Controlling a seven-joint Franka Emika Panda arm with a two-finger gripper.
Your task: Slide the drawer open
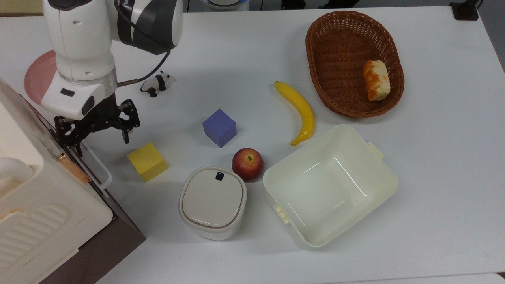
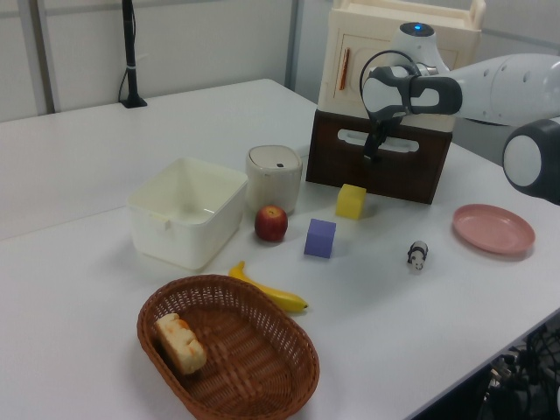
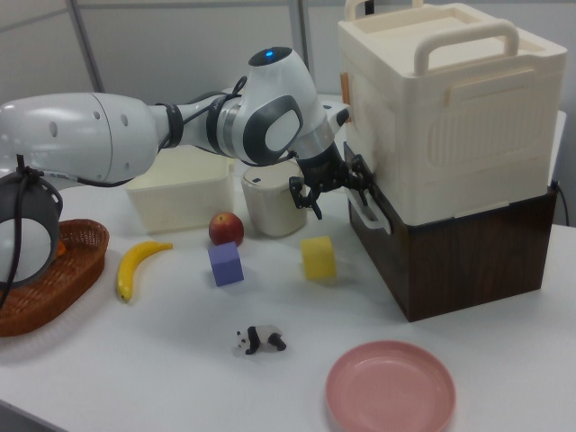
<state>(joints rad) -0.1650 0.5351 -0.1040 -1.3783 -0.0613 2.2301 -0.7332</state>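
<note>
The drawer (image 1: 114, 236) has a dark brown front and sits under a cream appliance (image 1: 35, 197) at the top view's lower left. It looks closed, its front flush with the box. Its white bar handle (image 1: 98, 167) runs along the front. My gripper (image 1: 98, 139) hangs open at the handle's far end, one finger (image 1: 75, 146) close by the bar, the other (image 1: 125, 136) out over the table. In the right view the gripper (image 3: 330, 191) sits just in front of the handle (image 3: 369, 214). In the left view the gripper (image 2: 376, 147) overlaps the drawer (image 2: 394, 171).
A yellow cube (image 1: 147, 161) lies right beside the handle. Further out are a purple cube (image 1: 219, 127), an apple (image 1: 247, 163), a lidded white bin (image 1: 213, 202), a cream tub (image 1: 388, 177), a banana (image 1: 300, 110) and a wicker basket (image 1: 335, 47). A toy panda (image 1: 156, 83) and pink plate (image 1: 37, 75) lie near the arm.
</note>
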